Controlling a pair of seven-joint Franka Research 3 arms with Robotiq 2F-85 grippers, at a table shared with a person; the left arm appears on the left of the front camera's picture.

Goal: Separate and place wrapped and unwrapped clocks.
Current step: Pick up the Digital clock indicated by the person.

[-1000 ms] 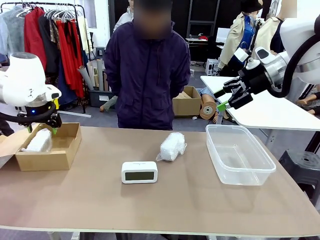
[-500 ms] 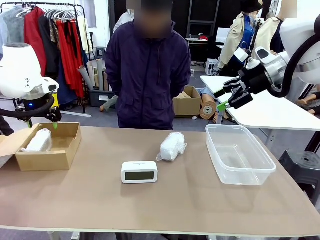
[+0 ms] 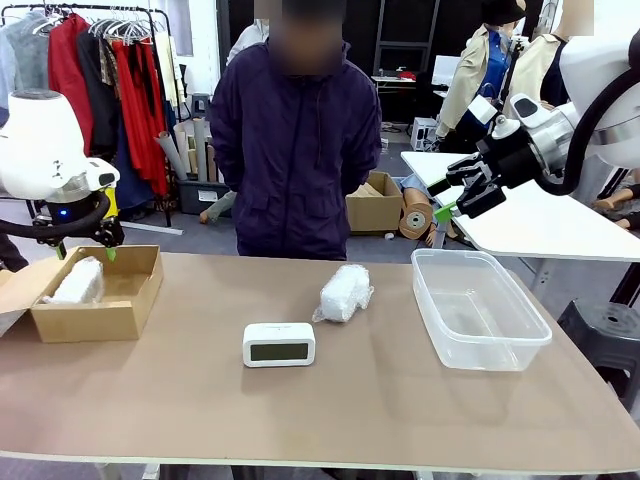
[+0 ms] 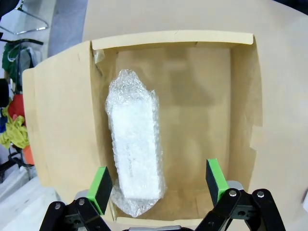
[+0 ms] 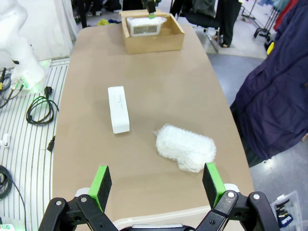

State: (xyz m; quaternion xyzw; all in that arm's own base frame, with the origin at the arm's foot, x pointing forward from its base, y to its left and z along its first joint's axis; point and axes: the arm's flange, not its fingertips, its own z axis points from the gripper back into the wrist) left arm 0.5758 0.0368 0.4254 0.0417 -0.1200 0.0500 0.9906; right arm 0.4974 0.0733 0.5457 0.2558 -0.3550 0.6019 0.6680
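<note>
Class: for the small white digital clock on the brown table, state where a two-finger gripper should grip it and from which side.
Grip the small white rounded-rectangle digital clock at mid-length, squeezing display face and back, coming down from above. It seems to stand on its long edge, so its thin depth is the narrowest span.

Two translucent bubble-wrap bundles [image 3: 345, 292] [image 3: 78, 280], one white digital clock [image 3: 279, 344], one brown cardboard box [image 3: 90, 322] and one clear plastic tub [image 3: 492, 352] are showing.
</note>
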